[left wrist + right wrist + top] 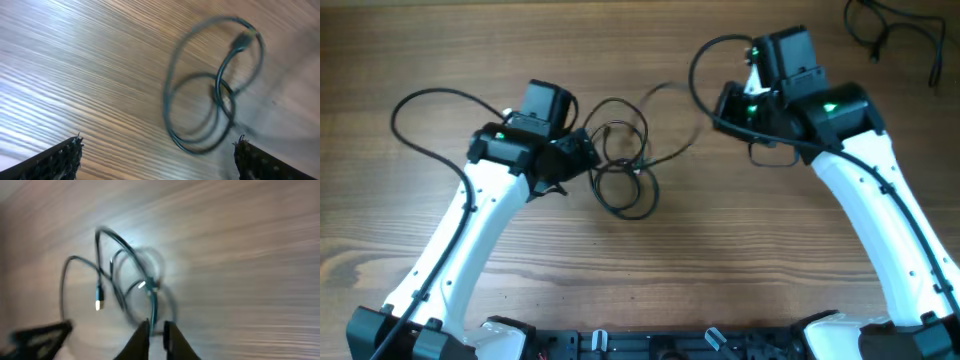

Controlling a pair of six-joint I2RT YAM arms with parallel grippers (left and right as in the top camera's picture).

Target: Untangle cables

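Pinches one strand of the tangled cables point(151, 305) in the right gripper point(155, 330), jaws closed on it. Holds the left gripper point(159, 147) spread wide and empty over the loops lying on the wooden table point(770, 260). Probably handle light, limp and slippery: best taken near a plug point(98, 301), not mid-loop.

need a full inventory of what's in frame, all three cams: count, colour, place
tangled cables: one knot of loops, number of cords unclear, black, table centre between the hands
loose cable: one, black, far right corner, apart from the knot
table: one, light brown wood grain, under everything
left arm: one, white with black wrist, left of the knot
right arm: one, white with black wrist, right of the knot
left hand: open, over the knot
right hand: shut on a strand of the knot
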